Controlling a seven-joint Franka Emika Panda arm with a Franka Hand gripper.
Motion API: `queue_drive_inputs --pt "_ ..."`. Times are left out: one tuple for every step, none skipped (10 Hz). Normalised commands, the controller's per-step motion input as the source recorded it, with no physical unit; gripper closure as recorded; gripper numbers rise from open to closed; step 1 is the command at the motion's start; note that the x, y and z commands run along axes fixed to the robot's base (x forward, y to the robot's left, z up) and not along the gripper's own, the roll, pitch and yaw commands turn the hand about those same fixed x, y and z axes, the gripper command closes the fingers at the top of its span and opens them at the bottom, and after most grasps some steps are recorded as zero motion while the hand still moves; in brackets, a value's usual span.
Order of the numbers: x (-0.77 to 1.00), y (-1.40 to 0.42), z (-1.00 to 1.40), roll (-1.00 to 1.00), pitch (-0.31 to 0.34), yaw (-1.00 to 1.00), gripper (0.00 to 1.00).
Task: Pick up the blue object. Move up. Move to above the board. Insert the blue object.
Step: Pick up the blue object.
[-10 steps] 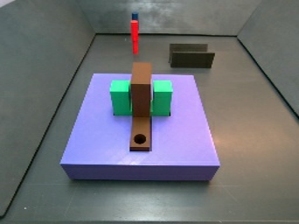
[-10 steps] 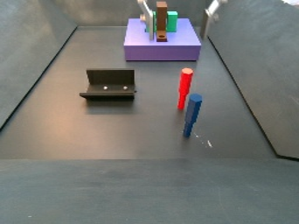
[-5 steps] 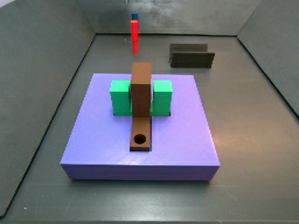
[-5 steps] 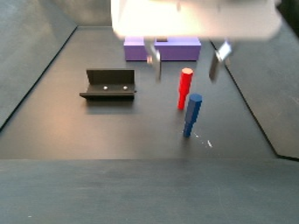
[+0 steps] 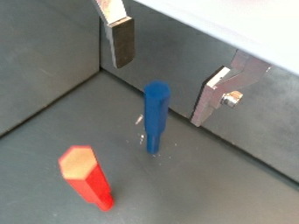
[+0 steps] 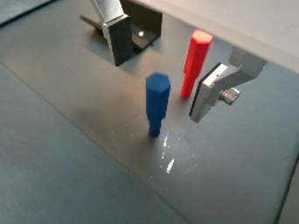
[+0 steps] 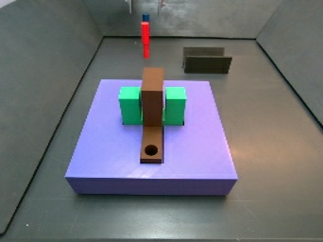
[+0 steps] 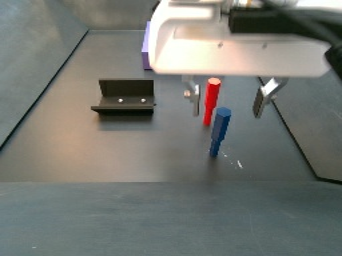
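Note:
The blue object stands upright on the dark floor, a slim blue peg next to the upright red stick. My gripper hangs open just above it, the peg's top lying below and between the two fingers, which do not touch it. The board, a narrow brown plank with a round hole near its end, lies on the purple slab between two green blocks. Nothing is held.
The red stick stands close behind the blue peg, near one finger. The fixture sits on the floor to the side, also visible as a dark bracket. Grey walls enclose the floor.
My gripper has travelled a short way toward the peg and come lower, so its open fingers now straddle the space above the blue object. The pieces have not moved.

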Motion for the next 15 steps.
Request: queue_drive_inputs --pt "0.13 0.00 -0.21 0.01 0.024 0.00 0.00" --pt "0.00 0.00 -0.09 0.01 0.010 0.00 0.00" --pt "-0.17 0.00 -0.09 0.00 0.000 -0.03 0.00" --pt "-0.25 0.00 -0.17 0.00 0.000 -0.04 0.00" --pt "-0.14 0.00 -0.15 0.00 0.000 -0.01 0.00" --pt "-0.12 0.00 -0.18 0.00 0.000 -0.01 0.00" --pt "-0.15 0.02 -0.18 0.00 0.000 -0.01 0.00" --pt "-0.03 0.07 -0.11 0.00 0.000 0.00 0.00" --pt "0.00 0.07 -0.16 0.01 0.000 0.00 0.00" --pt "0.00 0.09 -0.22 0.03 -0.003 0.00 0.00" --pt "0.00 0.07 -0.19 0.02 -0.004 0.01 0.00" --pt "0.00 0.00 -0.18 0.00 0.000 0.00 0.00" --pt "0.00 0.00 -0.09 0.00 0.000 0.00 0.00" --pt "0.00 -0.02 0.00 0.00 0.000 0.00 0.00" --pt "0.00 0.00 0.00 0.00 0.000 0.00 0.00"
